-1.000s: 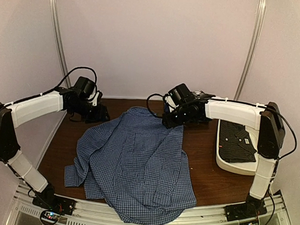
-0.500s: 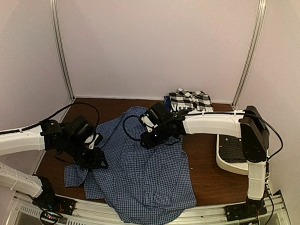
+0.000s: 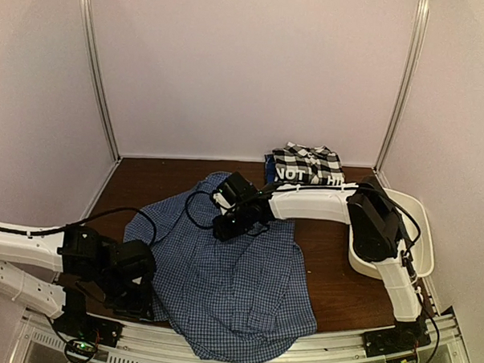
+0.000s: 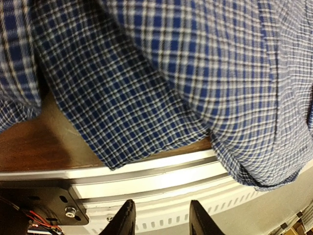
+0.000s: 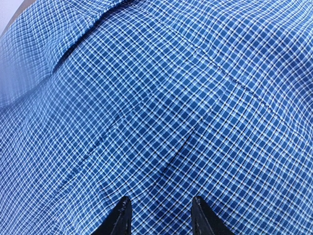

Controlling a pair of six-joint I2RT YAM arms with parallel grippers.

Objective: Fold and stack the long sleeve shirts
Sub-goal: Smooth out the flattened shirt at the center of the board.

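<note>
We record: blue-check shirt (image 3: 230,269) spread across table (image 3: 328,270), hem over near edge; left gripper (image 4: 161,220) spread, empty, by its near-left corner; right gripper (image 5: 160,218) spread, empty, over its upper middle.

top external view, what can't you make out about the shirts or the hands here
- Left hand: in the top view the left arm covers it; contact with the blue check shirt unclear.
- Right hand: wrist view shows only its tips; touching cloth or not, unclear.
- Dark blue shirt: right arm covers it below the lettering "NOT".
- White tub: right arm hides part of its inside.
</note>
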